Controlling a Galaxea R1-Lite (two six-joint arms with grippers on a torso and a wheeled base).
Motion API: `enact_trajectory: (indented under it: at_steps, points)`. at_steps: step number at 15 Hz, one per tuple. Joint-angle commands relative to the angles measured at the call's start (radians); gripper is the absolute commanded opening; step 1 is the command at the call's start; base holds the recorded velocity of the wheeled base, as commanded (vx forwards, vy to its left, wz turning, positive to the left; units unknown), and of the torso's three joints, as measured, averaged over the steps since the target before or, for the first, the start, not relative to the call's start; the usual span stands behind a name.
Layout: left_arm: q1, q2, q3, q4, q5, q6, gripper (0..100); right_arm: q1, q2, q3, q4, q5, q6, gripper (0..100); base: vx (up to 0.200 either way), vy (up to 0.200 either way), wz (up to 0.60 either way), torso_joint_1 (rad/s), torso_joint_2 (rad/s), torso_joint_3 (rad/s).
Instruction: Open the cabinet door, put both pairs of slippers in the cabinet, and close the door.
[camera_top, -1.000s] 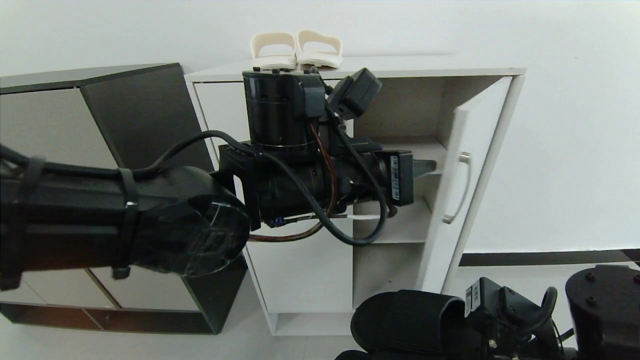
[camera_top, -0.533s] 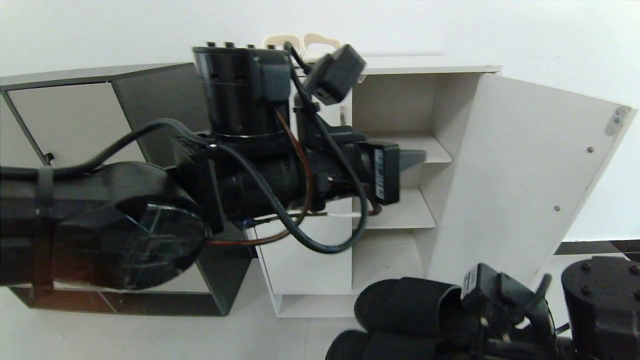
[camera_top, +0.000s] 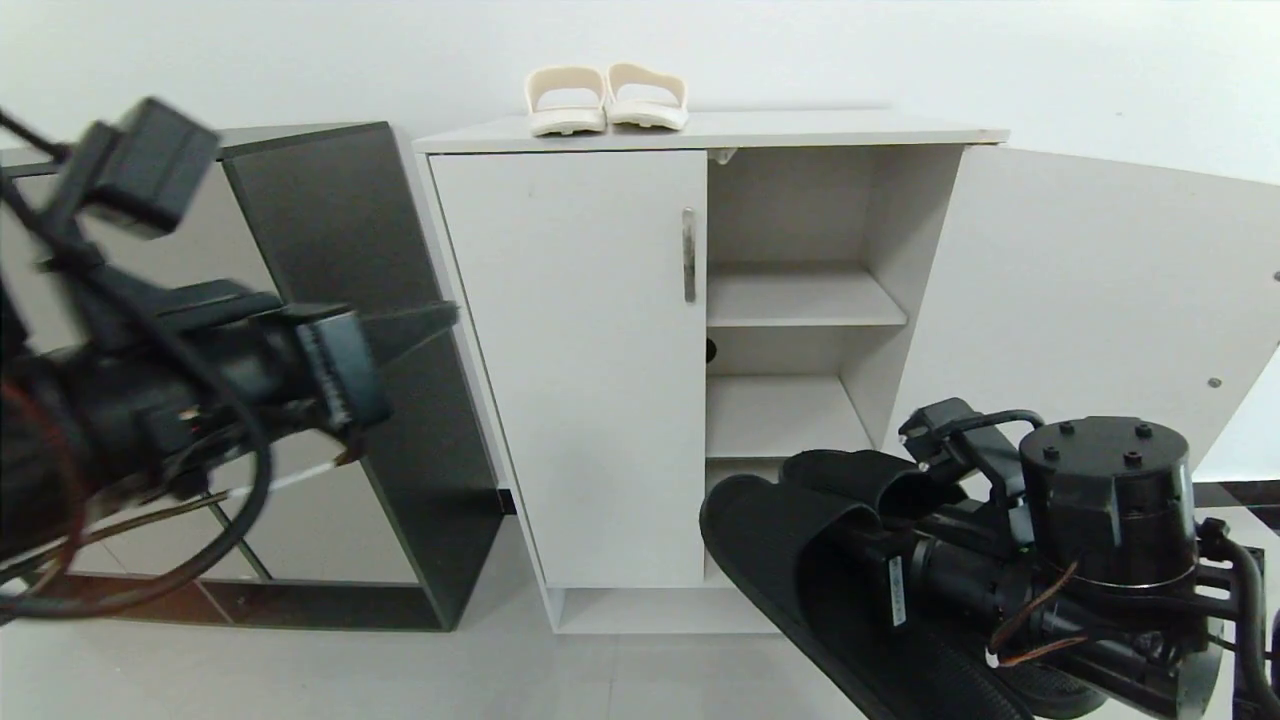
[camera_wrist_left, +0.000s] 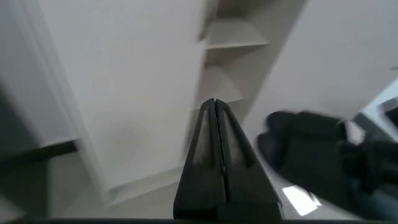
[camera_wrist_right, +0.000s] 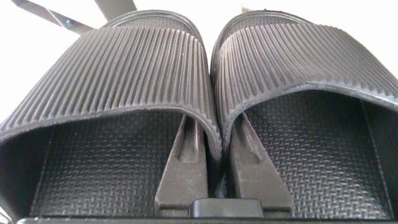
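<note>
You are looking at four slippers in all: two cream slippers (camera_top: 607, 98), making one pair, and two black slippers (camera_top: 765, 540), making a second pair. You are also facing two cabinets: one white cabinet (camera_top: 800, 130) and one dark cabinet (camera_top: 330, 230). The white one is showing two doors (camera_top: 570, 400), one handle (camera_top: 688, 255) and two shelves (camera_top: 800, 298).

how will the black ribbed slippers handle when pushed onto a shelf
The black ribbed rubber slippers probably flex: the right pincer pinches both inner strap edges together. They likely weigh little, hanging from that one pinch. Their textured rubber may drag on the white cabinet shelf rather than slide.
</note>
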Motion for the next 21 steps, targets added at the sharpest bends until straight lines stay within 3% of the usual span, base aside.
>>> enact_trajectory:
  at_steps: [1,2,3,6,8,9,11,13,14,16,18,20,21]
  points:
    - [0.207,-0.44,0.31,0.098,0.142,0.115,0,-0.014,0.005,-0.005,-0.002,-0.002,-0.001,0,0.0,0.0,0.0,0.0,0.0,0.0]
    - [0.3,-0.586,0.405,0.109,0.212,0.118,0,-0.014,-0.001,-0.002,-0.002,-0.002,-0.005,0,0.0,0.0,0.0,0.0,0.0,0.0]
    - [0.349,-0.67,0.469,0.109,0.244,0.112,0,-0.012,-0.001,-0.002,-0.002,-0.002,-0.005,0,0.0,0.0,0.0,0.0,0.0,0.0]
    - [0.489,-0.919,0.672,0.153,0.251,0.109,0,-0.008,0.0,0.002,-0.002,-0.002,-0.005,0,0.0,0.0,0.0,0.0,0.0,0.0]
    - [0.589,-1.067,0.732,0.258,0.246,0.118,0,-0.006,0.005,0.002,-0.002,-0.002,-0.005,0,0.0,0.0,0.0,0.0,0.0,0.0]
    - [0.604,-1.13,0.744,0.316,0.241,0.124,0,-0.002,0.006,0.004,-0.002,-0.002,-0.005,0,0.0,0.0,0.0,0.0,0.0,0.0]
    - [0.604,-1.133,0.81,0.321,0.206,0.12,0,0.006,0.006,0.007,0.0,-0.002,-0.005,0,0.0,0.0,0.0,0.0,0.0,0.0]
    - [0.604,-1.132,0.81,0.373,-0.03,0.121,0,0.014,0.008,0.012,-0.002,-0.002,-0.007,0,0.0,0.0,0.0,0.0,0.0,0.0]
    - [0.603,-1.13,0.81,0.371,-0.067,0.143,0,0.015,0.008,0.012,-0.002,-0.002,-0.01,0,0.0,0.0,0.0,0.0,0.0,0.0]
    - [0.596,-1.132,0.81,0.371,-0.093,0.204,0,0.015,0.008,0.013,-0.002,-0.002,-0.015,0,0.0,0.0,0.0,0.0,0.0,0.0]
    - [0.449,-1.152,0.81,0.373,-0.093,0.181,0,0.017,0.008,0.012,-0.005,-0.002,-0.016,0,0.0,0.0,0.0,0.0,0.0,0.0]
    - [0.501,-1.218,0.81,0.373,-0.081,0.187,0,0.024,0.008,0.015,-0.009,-0.002,-0.016,0,0.0,0.0,0.0,0.0,0.0,0.0]
    - [0.506,-1.216,0.81,0.371,0.022,0.2,0,0.026,0.009,0.016,-0.012,-0.002,-0.016,0,0.0,0.0,0.0,0.0,0.0,0.0]
